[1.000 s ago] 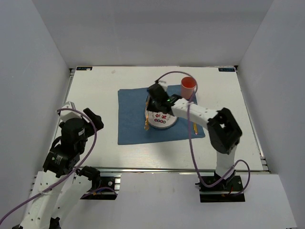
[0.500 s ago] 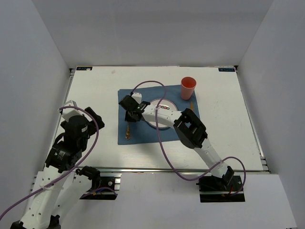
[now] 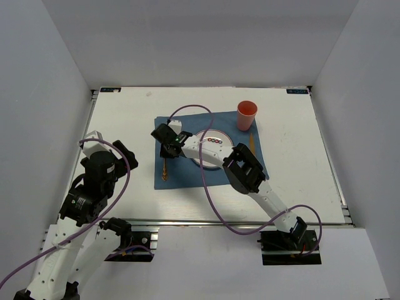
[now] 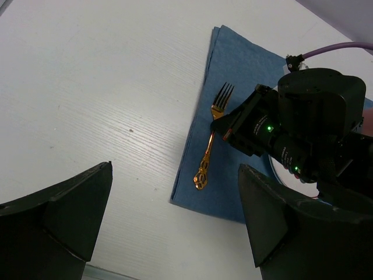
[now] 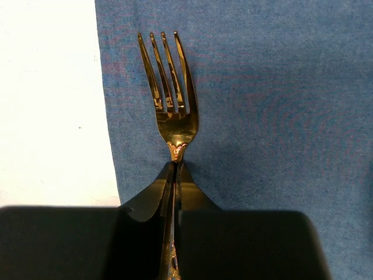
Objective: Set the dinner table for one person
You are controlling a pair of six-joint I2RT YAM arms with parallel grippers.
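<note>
Half fork (image 5: 172, 111), perhaps, behind right claw (image 5: 175, 172)

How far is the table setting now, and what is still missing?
Done: the blue placemat lies on the dinner table with the plate, the orange cup and one gold utensil right of the plate. In hand: the right gripper is shut on the gold fork near the placemat's left edge. Left: releasing it there.

Large white rectangular dinner table (image 3: 125, 119), flat, metal rail (image 3: 175, 220) along near edge
</note>
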